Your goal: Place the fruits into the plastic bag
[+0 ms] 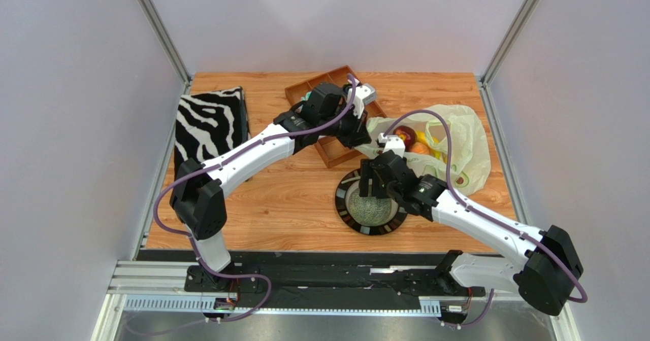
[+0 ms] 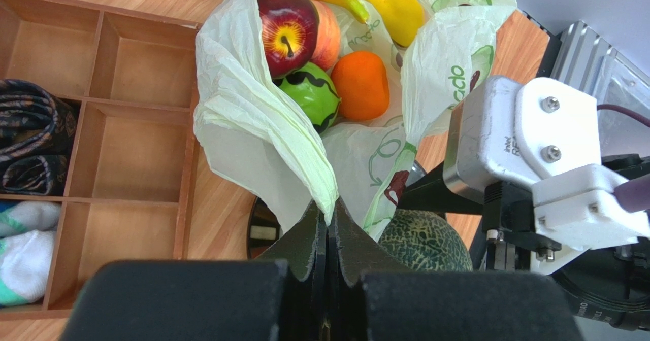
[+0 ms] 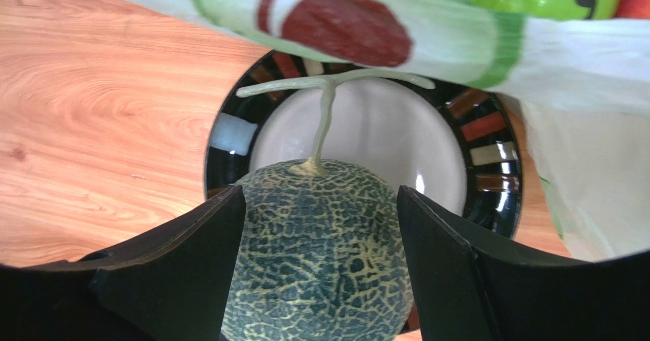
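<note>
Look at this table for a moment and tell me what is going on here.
Two robot arms are bagging fruit. The left gripper pinches the rim of the plastic bag, holding its mouth open. An apple, peach, orange, striped green ball and yellow fruits already lie inside. The right gripper grips the melon over the plate, beside the bag.
</note>
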{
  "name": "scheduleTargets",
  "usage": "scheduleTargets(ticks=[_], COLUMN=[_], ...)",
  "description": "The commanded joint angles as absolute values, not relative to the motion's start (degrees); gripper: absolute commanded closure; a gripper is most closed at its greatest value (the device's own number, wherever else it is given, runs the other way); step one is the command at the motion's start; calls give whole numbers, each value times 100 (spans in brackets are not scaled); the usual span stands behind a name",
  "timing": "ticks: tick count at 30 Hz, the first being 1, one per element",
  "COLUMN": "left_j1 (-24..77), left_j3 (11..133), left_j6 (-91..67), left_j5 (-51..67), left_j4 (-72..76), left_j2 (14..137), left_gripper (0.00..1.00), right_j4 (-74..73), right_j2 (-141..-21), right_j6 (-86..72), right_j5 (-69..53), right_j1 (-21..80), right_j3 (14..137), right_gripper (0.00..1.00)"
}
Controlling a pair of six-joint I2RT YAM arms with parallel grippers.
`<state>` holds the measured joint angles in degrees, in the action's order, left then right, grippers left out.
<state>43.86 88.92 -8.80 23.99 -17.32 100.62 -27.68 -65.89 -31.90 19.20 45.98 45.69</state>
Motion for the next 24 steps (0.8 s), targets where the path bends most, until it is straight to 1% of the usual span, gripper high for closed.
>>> scheduleTargets(ticks=[1,8,13,20,24], left_j1=[4412,4412,4403,4403,4412], left_j3=[9088,9088,9088,9088,9088], left_j6=[-940,-932,-923,-923,-923], left_j5=[2549,2522,2531,2514,2505], left_j4=[-1573,-1573,-1573,-1582,-1582], left_j2=[9905,9879,9861,9861,9853], left_gripper=[100,100,100,100,100], right_j4=[-3014,-2682,-2304,-1908,-1846], right_j2=[-6635,-7189,-7645,-8042,-8173], right_j6=[-3033,-2725,-2646,-2698,-2690], right_j5=[2346,2321,1802,1073,949], right_j1=[4544,4237,3859,3850,3850], right_j3=[4894,5194,5150,4940,4922], right_gripper=[23,22,22,23,23])
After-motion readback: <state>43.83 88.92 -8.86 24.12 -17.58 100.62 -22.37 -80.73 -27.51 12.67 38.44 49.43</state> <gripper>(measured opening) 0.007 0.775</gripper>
